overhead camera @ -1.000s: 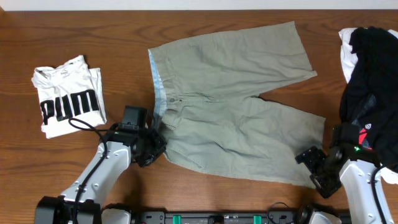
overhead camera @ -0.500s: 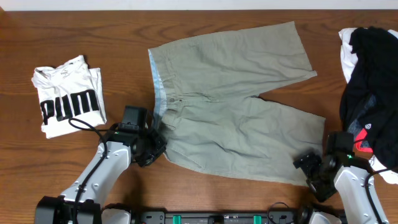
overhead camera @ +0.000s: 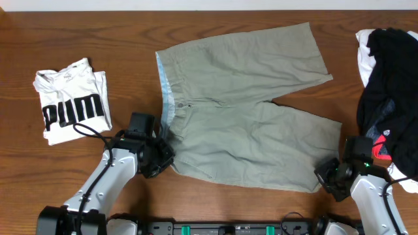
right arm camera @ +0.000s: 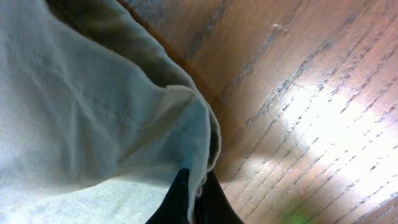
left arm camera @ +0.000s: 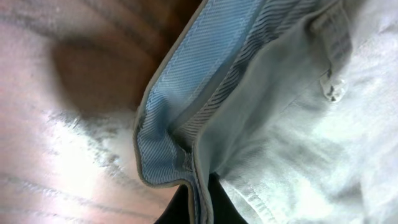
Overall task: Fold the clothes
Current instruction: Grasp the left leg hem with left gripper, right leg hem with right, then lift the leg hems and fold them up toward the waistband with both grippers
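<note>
Overhead gives me the table (overhead camera: 78, 32) first, with the khaki shorts (overhead camera: 248, 124) spread flat across its middle. Their long axis runs side to side, the waistband toward my left arm and the leg ends toward my right. A folded white T-shirt (overhead camera: 70, 101) sits well apart on the left, and a dark pile of clothes (overhead camera: 392, 85) is heaped at the right edge.

Both arms are on the near edge of the shorts. The left gripper (overhead camera: 160, 156) is at the near waistband corner, and its wrist view shows the pale blue lining (left arm camera: 180, 93) pinched between the dark fingers (left arm camera: 186, 208). The right gripper (overhead camera: 328, 179) is at the near hem corner, clenched on the cloth edge (right arm camera: 186, 124) in its own view.

The far leg lies straight beyond both pincers. I judge the coming move is lifting the near edge over onto it, folding along that long axis.
</note>
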Tool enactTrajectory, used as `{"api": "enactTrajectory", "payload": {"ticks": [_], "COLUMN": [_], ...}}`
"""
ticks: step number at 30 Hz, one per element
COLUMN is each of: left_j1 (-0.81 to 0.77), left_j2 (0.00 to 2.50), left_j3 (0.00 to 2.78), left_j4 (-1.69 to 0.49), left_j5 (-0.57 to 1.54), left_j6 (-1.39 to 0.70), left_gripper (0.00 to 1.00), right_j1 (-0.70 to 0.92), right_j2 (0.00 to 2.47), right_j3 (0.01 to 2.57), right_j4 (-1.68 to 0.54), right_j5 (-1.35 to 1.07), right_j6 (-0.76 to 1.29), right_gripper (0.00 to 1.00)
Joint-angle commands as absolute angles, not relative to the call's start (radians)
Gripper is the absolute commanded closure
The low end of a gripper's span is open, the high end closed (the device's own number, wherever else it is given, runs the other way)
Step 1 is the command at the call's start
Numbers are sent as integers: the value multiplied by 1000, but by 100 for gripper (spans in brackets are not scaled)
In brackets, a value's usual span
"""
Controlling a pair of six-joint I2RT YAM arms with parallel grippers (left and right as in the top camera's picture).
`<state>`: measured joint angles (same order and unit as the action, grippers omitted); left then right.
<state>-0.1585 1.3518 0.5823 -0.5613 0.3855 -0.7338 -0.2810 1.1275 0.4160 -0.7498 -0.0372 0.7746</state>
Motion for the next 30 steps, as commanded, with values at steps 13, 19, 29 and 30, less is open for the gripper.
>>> {"api": "enactTrajectory", "payload": {"ticks": [13, 19, 29, 30], "left_j1": [-160, -160, -159, -159], "left_j2": [1036, 872, 709, 710], "left_j3": [594, 594, 622, 622], "left_j4": [-798, -918, -791, -746], "left_j5": [381, 376, 189, 189], "left_j6": [-526, -527, -547, -547], "left_gripper": [94, 94, 94, 94], "right_j1": [-274, -274, -273, -273], "right_j2": [1084, 998, 978, 985], "right_j3": [677, 825, 953, 955], "right_j4": [-961, -1035, -984, -970], "right_j5": [-33, -26, -37, -40], "right_j6": [655, 597, 521, 516], "right_gripper": [99, 99, 99, 99]}}
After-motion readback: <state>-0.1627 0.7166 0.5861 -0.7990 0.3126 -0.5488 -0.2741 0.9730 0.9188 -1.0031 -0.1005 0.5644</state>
